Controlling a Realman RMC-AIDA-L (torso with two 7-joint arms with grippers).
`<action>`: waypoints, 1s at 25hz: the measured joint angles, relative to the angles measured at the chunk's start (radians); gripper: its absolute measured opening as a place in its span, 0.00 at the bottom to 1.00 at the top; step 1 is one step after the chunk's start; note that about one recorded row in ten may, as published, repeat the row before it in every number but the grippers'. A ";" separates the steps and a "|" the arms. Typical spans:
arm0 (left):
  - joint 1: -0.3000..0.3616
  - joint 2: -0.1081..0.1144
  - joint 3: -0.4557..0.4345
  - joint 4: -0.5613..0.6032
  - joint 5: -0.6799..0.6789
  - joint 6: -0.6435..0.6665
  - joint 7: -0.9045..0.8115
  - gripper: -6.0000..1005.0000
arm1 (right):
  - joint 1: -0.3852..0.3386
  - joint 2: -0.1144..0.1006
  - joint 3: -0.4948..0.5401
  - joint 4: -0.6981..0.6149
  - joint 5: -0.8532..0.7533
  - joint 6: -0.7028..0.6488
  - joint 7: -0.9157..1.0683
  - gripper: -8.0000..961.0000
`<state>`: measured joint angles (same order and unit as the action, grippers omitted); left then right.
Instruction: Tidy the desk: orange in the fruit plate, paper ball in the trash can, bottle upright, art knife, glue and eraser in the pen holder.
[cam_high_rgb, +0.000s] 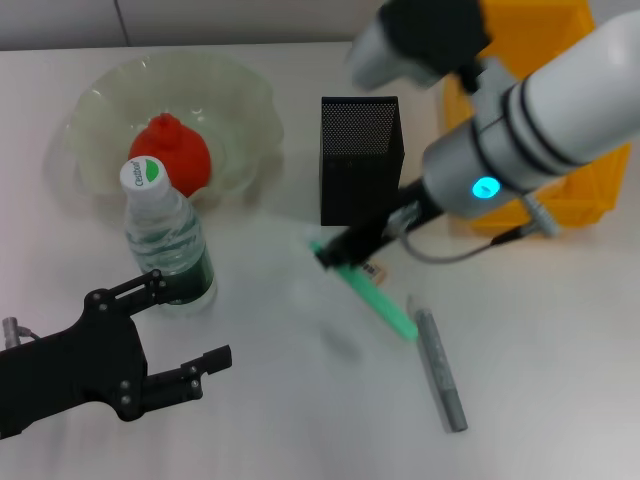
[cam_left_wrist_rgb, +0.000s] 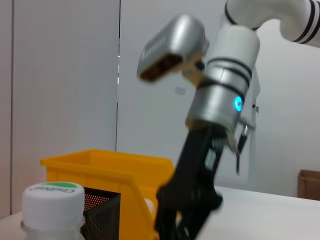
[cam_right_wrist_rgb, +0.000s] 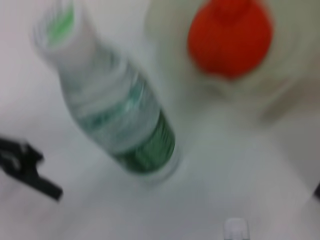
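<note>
Beside right fingers (cam_high_rgb: 330, 255), art knife (cam_high_rgb: 375, 295)

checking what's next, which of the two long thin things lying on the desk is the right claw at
The green stick-shaped tool, not the grey pen-shaped one. The right claw sits at the green tool's upper end, beside the black mesh pen holder; the grey one lies apart, nearer the desk's front edge.

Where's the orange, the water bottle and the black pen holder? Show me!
orange (cam_high_rgb: 170, 152): head view, middle of its red-orange skin, in the fruit plate.
water bottle (cam_high_rgb: 168, 240): head view, clear body below the white cap.
pen holder (cam_high_rgb: 361, 160): head view, front mesh wall.
</note>
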<state>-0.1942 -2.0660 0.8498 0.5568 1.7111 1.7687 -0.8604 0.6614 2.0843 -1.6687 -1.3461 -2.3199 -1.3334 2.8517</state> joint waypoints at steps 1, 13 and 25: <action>0.001 0.000 0.000 0.000 0.001 0.001 -0.001 0.78 | -0.020 -0.001 0.023 -0.033 -0.001 -0.005 -0.007 0.19; 0.004 0.001 0.008 0.000 0.004 0.003 -0.002 0.78 | -0.318 0.004 0.266 -0.062 0.680 0.320 -0.803 0.21; 0.002 0.001 0.009 0.000 0.004 -0.001 -0.004 0.78 | -0.140 0.002 0.276 0.658 1.332 0.327 -1.729 0.22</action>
<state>-0.1918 -2.0647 0.8590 0.5569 1.7155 1.7680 -0.8647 0.5210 2.0863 -1.3925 -0.6878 -0.9877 -1.0060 1.1229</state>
